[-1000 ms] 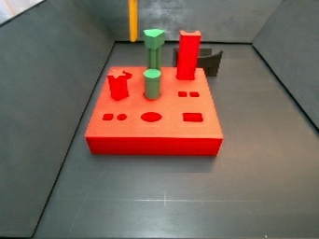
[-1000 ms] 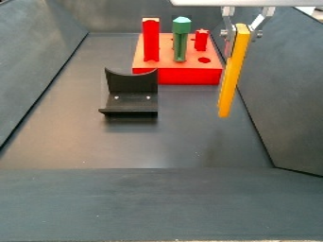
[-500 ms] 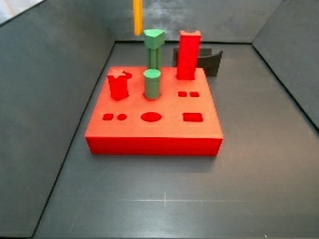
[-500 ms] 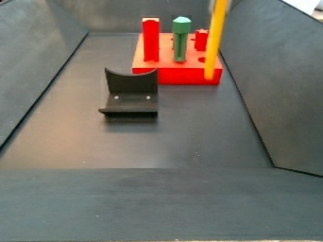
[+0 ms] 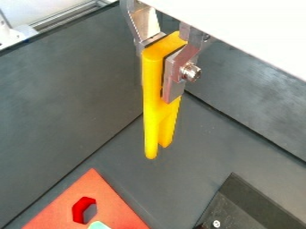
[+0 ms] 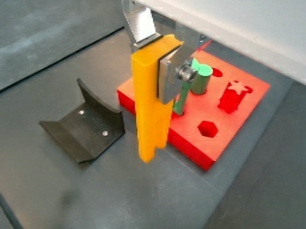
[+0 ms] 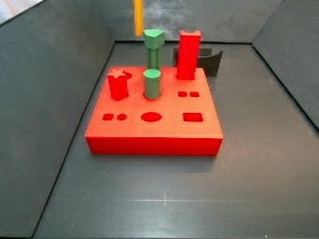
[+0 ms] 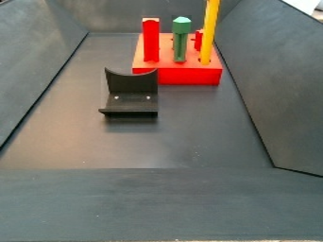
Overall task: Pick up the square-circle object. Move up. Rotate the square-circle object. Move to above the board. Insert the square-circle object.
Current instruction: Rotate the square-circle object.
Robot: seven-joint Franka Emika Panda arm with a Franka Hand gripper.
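Note:
My gripper (image 5: 162,54) is shut on the top end of the square-circle object (image 5: 157,112), a slim orange-yellow bar that hangs upright below the fingers (image 5: 177,72). Both wrist views show this grip (image 6: 162,58). The bar (image 6: 150,107) hangs in the air beside the board (image 6: 216,150), a red slab with dark holes. In a side view the bar (image 8: 211,26) shows above the board's (image 8: 177,76) far right part; in a side view only its lower end (image 7: 137,16) shows at the top edge. The gripper itself is out of both side views.
On the board (image 7: 156,133) stand a tall red pillar (image 7: 188,54), two green pegs (image 7: 152,84) (image 7: 153,45) and a short red peg (image 7: 118,84). The dark fixture (image 8: 130,92) stands on the floor near the board. Grey walls enclose the floor.
The gripper has carried the bar up and across from the right wall toward the board. The gripper has left the top of the side view.

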